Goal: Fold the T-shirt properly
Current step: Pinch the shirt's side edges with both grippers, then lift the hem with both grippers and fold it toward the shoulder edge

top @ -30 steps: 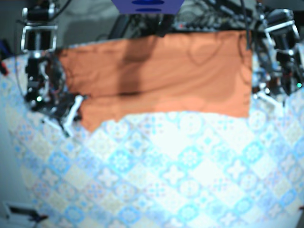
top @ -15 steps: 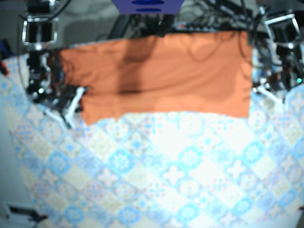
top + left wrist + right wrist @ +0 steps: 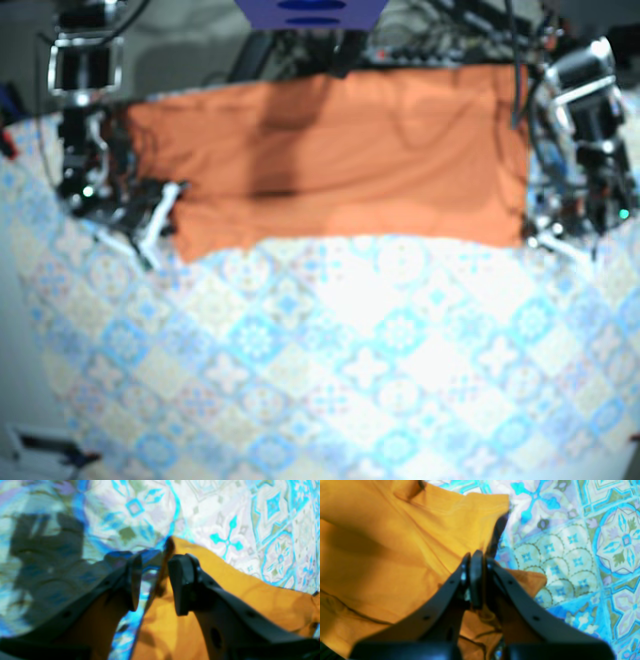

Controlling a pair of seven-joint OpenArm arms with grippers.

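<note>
Desk is under a blue-patterned cloth (image 3: pixel 350 370), and the orange T-shirt (image 3: pixel 330 150) lies spread flat across its far part as a wide rectangle. I see the left hand (image 3: pixel 155 580) at one near corner of the shirt, fingers apart, with a raised edge of fabric standing between them. At the opposite corner the right hand (image 3: pixel 476 580) has its fingers pressed together over bunched fabric; can't tell if any is pinched.
</note>
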